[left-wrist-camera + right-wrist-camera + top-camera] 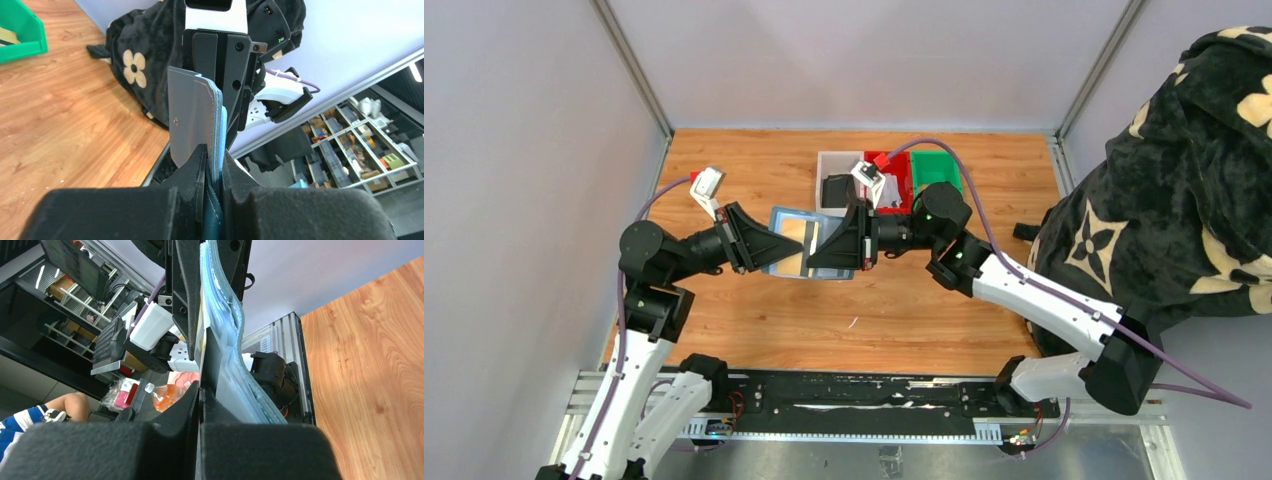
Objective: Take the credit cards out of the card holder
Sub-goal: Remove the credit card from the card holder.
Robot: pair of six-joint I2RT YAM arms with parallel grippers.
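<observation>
The surface (754, 320) is orange-brown wood-grain board, walled by pale panels on the left, far and right sides. Three small bins stand on it in a row at far centre, touching one another: a white bin (822, 185) on the left, a red bin (902, 172) in the middle and a green bin (936, 166) on the right. A tiny white scrap (854, 322) lies alone nearer the middle. A black strap end (1024, 232) rests at the right edge.

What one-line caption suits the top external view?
Left pincer and right pincer grip the open card holder from opposite sides over a wooden table.
</observation>
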